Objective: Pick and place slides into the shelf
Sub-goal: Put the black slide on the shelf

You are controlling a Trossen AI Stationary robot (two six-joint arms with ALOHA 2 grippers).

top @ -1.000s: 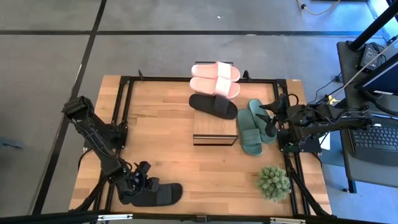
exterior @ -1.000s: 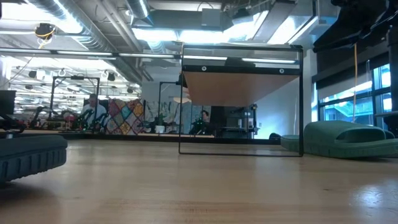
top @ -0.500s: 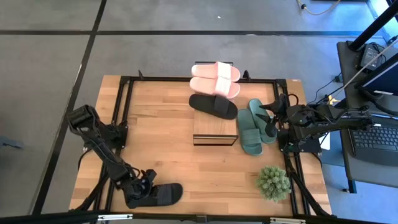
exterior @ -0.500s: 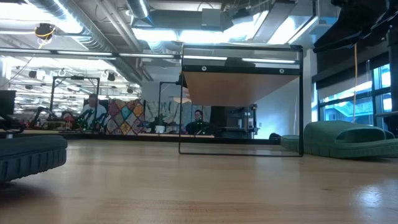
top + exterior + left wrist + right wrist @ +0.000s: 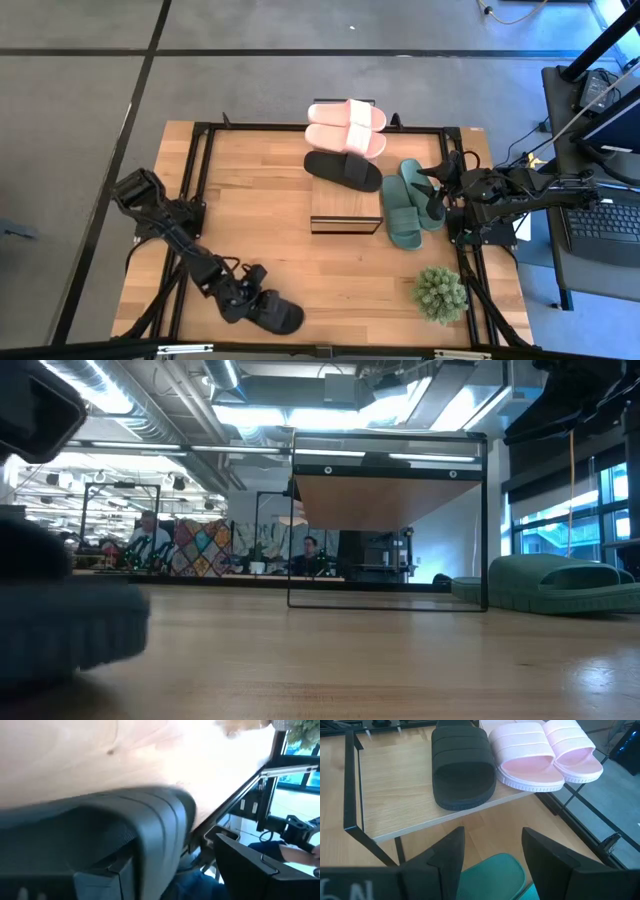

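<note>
High view. The shelf (image 5: 346,205) is seen mid-bench, its light wood top carrying one black slide (image 5: 343,170) and the pink pair (image 5: 347,127), which overhangs the right edge over the bench. The green pair (image 5: 409,203) lies on the bench (image 5: 260,220) just beside the shelf, toward the right arm. A second black slide (image 5: 275,313) lies near the bench's front edge; the left gripper (image 5: 243,295) is placed at its heel end, touching it. A small potted plant (image 5: 440,293) stands at the front right corner. The right gripper (image 5: 437,190) hangs over the outer green slide.

Low view. The shelf (image 5: 388,520) is seen as a thin black frame with its plank top raised; the space under the plank is seen through to the room. A green slide (image 5: 550,585) rests on the bench to the right. A dark blurred mass at the left is probably the second black slide.

Left wrist view. The second black slide (image 5: 110,840) fills the lower left of the frame, lying between the left jaws, which stand wide; whether it is truly gripped cannot be told.

Right wrist view. The right jaws are parted with nothing between them, above a green slide (image 5: 492,875). The black slide (image 5: 462,765) and pink pair (image 5: 545,752) are seen side by side on the shelf top. Partial white letters on the gripper body are not legible.
</note>
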